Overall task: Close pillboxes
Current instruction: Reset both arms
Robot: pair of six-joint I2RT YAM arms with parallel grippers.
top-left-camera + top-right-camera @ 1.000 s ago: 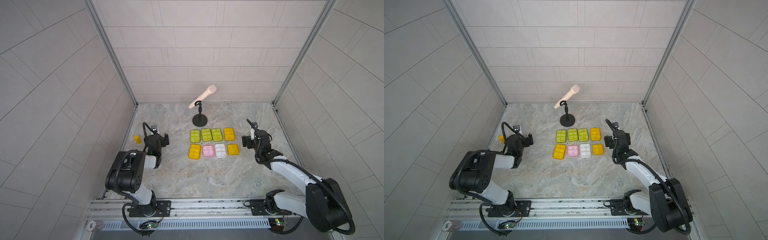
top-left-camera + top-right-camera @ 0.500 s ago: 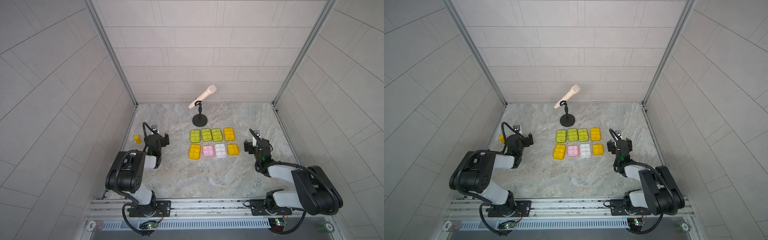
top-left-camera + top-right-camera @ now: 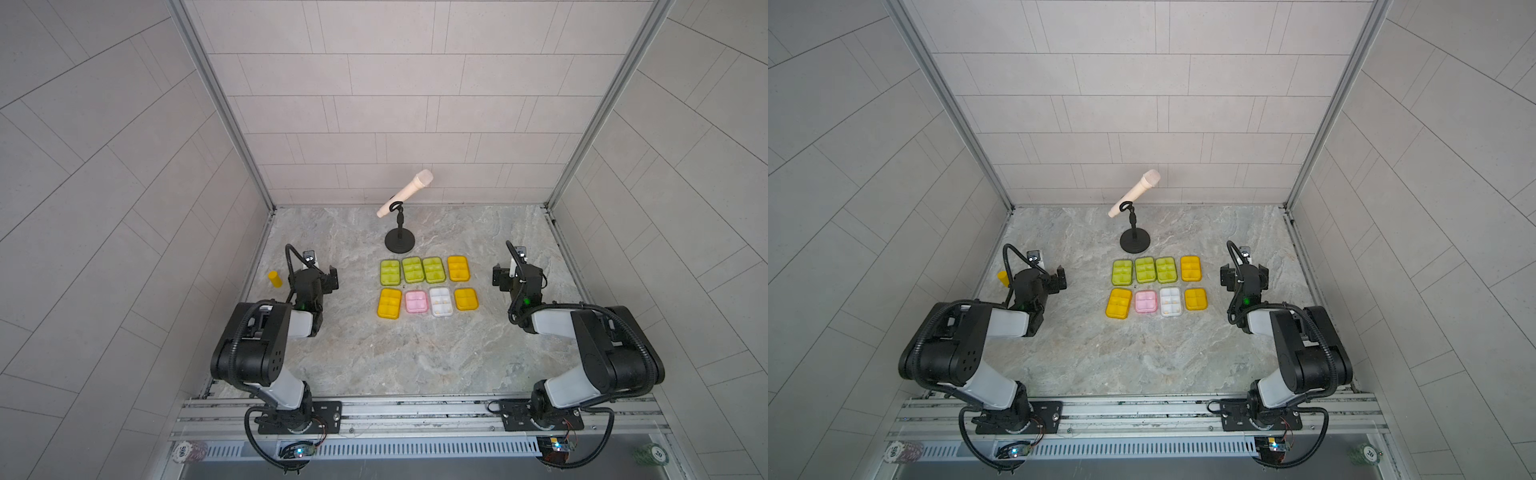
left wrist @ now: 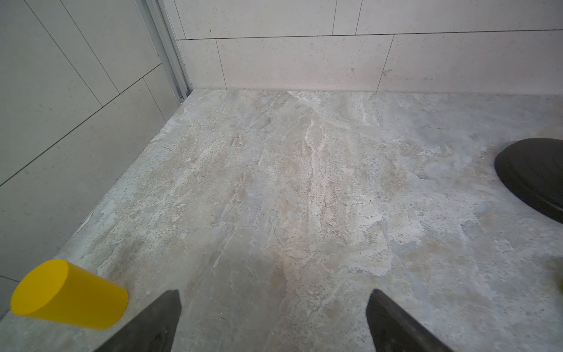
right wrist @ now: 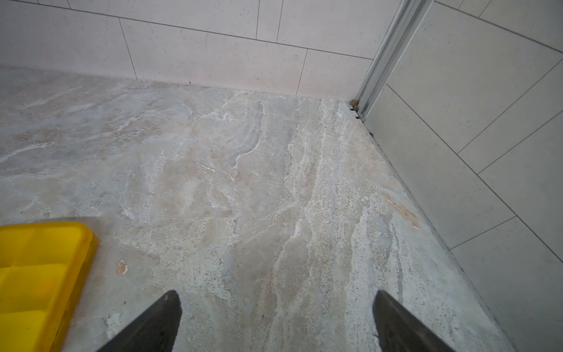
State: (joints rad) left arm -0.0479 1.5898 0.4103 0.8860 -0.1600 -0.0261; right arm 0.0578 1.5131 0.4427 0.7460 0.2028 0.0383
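Several pillboxes lie flat in two rows mid-table in both top views, with no lid standing up. The back row holds three lime green pillboxes [image 3: 413, 269] [image 3: 1145, 269] and an orange-yellow pillbox [image 3: 458, 268] [image 5: 39, 274]. The front row runs orange-yellow [image 3: 389, 303], pink [image 3: 416, 301], clear [image 3: 440, 302], orange-yellow [image 3: 466, 299]. My left gripper [image 3: 320, 274] [image 4: 274, 292] rests low to the left of the rows, open over bare table. To their right, my right gripper [image 3: 517, 274] [image 5: 277, 292] is also open and empty.
A small yellow bottle [image 3: 275, 279] [image 4: 68, 294] stands by the left wall, beside my left gripper. Behind the rows stands a black microphone stand [image 3: 400, 241] [image 4: 533, 173] with a beige microphone [image 3: 405, 193]. Tiled walls close three sides.
My right arm has folded back from a stretched pose, and its gripper has settled low a little farther right of the rows. The left arm and the pillboxes have not moved.
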